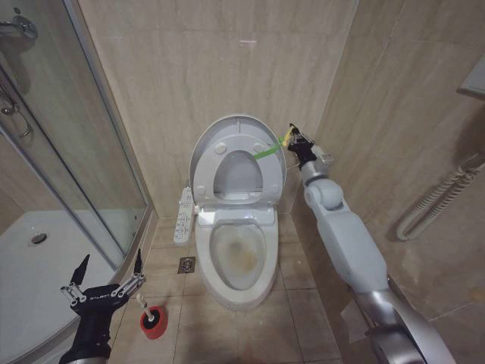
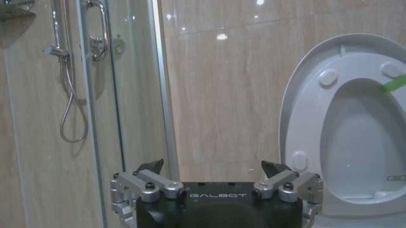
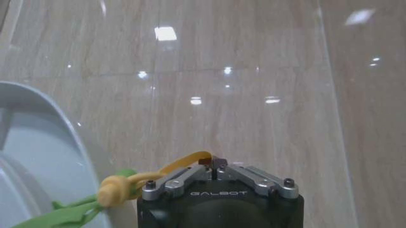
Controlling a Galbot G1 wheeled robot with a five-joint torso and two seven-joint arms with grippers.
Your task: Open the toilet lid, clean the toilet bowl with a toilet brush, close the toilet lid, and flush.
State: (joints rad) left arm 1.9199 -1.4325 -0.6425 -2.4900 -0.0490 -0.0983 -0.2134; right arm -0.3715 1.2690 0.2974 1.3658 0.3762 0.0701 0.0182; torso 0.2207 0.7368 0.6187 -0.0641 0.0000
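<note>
Head view: the toilet lid (image 1: 227, 136) stands upright against the tiled wall at frame centre, the seat ring (image 1: 236, 178) raised with it, leaving the stained toilet bowl (image 1: 241, 254) open below. The right gripper (image 1: 297, 140), at upper right of centre beside the lid's edge, has its fingers closed on a yellow loop (image 1: 286, 138) tied to a green strap (image 1: 267, 152) running across the seat ring. At lower left the left gripper (image 1: 106, 274) hovers with fingers spread wide and empty, to the left of the toilet brush (image 1: 148, 311) standing in its red cup holder (image 1: 154, 320) on the floor tiles.

Left wrist view: the left gripper (image 2: 216, 178) sits at bottom centre, fingers parted with nothing between them; the raised lid (image 2: 298, 118) fills the right side, the shower glass (image 2: 127, 95) the left.

Right wrist view: the right gripper (image 3: 219, 166) at bottom centre is pinched shut on the yellow loop (image 3: 184, 161), knotted to the green strap (image 3: 70, 216) at lower left beside the lid's rim (image 3: 76, 142).

By this evidence, the opening step looks done; the brush remains untouched in its holder, so scrubbing, closing and flushing appear still to come.
</note>
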